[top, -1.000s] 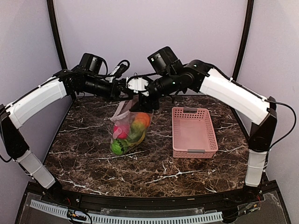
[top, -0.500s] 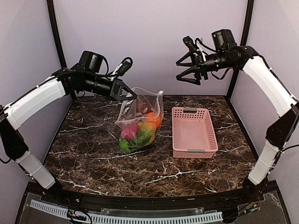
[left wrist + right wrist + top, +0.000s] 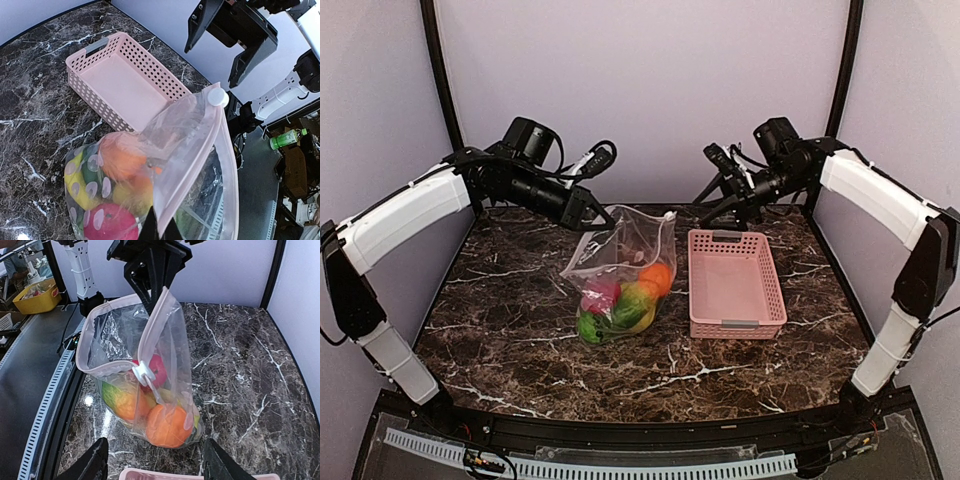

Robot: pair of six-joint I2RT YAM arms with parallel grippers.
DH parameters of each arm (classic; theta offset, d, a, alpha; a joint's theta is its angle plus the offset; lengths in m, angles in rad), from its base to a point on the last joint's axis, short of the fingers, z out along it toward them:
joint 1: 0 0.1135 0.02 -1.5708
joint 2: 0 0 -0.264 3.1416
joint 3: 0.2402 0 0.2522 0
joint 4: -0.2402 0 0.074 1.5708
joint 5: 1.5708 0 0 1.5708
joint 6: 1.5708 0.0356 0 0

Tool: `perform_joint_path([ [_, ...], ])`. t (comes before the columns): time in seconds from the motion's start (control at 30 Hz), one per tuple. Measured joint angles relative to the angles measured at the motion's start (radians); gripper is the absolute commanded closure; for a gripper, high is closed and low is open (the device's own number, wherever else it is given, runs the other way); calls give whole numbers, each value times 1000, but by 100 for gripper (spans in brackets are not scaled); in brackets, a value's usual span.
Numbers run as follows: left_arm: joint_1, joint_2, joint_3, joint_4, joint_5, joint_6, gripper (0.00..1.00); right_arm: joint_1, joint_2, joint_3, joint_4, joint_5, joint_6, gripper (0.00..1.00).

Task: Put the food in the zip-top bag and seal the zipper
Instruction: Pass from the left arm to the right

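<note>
Left gripper [image 3: 603, 222] pinches the zip-top bag [image 3: 630, 238] by its mouth corner, holding it upright so no toy fruit [image 3: 655, 277] spills; right gripper [image 3: 155, 450] hovers apart, fingers spread, zipper [image 3: 152, 330] seemingly unsealed.

The left gripper [image 3: 603, 222] pinches the zip-top bag [image 3: 632, 243] at its top corner; the right gripper [image 3: 713, 185] hangs spread wide up right of it.

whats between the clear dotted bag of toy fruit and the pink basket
Nothing: only a bare strip of dark marble tabletop separates the clear dotted zip-top bag from the pink lattice basket, seen in the top external view.
</note>
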Motion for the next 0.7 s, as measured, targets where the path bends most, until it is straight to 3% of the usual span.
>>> perform_joint_path([
  [0.37,0,11,-12,3,-19,11,99,74,60,-24,74,24,11,40],
  [0.7,0,12,-12,6,-23,11,99,110,113,-3,119,19,44,61],
])
